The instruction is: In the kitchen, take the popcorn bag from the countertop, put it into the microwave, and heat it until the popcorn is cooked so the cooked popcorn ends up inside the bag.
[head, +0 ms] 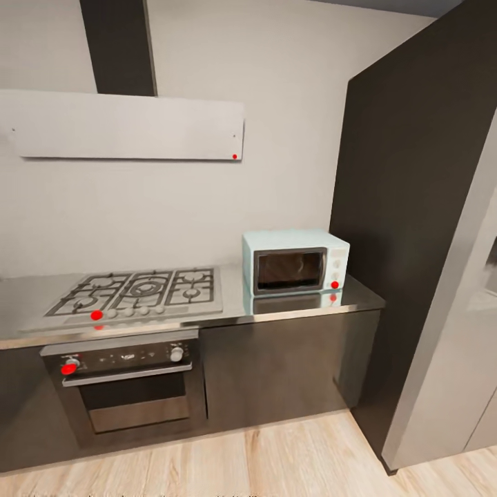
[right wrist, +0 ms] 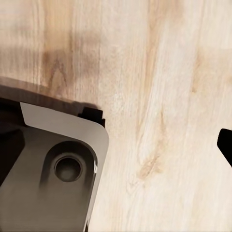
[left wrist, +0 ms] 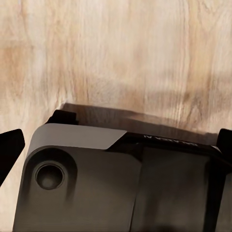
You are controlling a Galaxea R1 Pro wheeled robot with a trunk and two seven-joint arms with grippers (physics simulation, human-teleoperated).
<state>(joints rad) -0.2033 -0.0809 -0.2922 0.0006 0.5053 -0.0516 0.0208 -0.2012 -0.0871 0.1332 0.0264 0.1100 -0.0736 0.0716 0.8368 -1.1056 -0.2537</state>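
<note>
head view / microwave: a pale mint-blue microwave [head: 295, 262] is seen on the countertop [head: 290, 308], door shut, against the wall, beside a tall dark cabinet [head: 414, 207].
head view / other fixtures: a gas hob [head: 141, 290] is set into the same worktop, an oven [head: 128, 386] is built in below it, and a white hood [head: 124, 126] is mounted on the wall above.
head view / popcorn bag: no bag is made out on the stretch of worktop seen here; where it sits cannot be told.
left wrist view / floor: pale wood floor [left wrist: 116, 53] is looked down on, with part of the robot base [left wrist: 96, 179] under the camera.
left wrist view / jaws: only dark finger tips [left wrist: 8, 147] are caught at the picture edges; nothing is seen between the jaws; whether released or clenched cannot be told.
right wrist view / floor: plank floor [right wrist: 159, 96] again, with a corner of the base [right wrist: 53, 169] beside it.
right wrist view / jaws: two dark tips are caught at the edges; nothing lies between the jaws; their state cannot be told.
progress: judged at the very start; nothing is grasped, the microwave door is not yet opened, the bag is not yet found.
left to do: the bag to be located and picked up, the door opened, the bag placed inside, the door shut, heating started.
</note>
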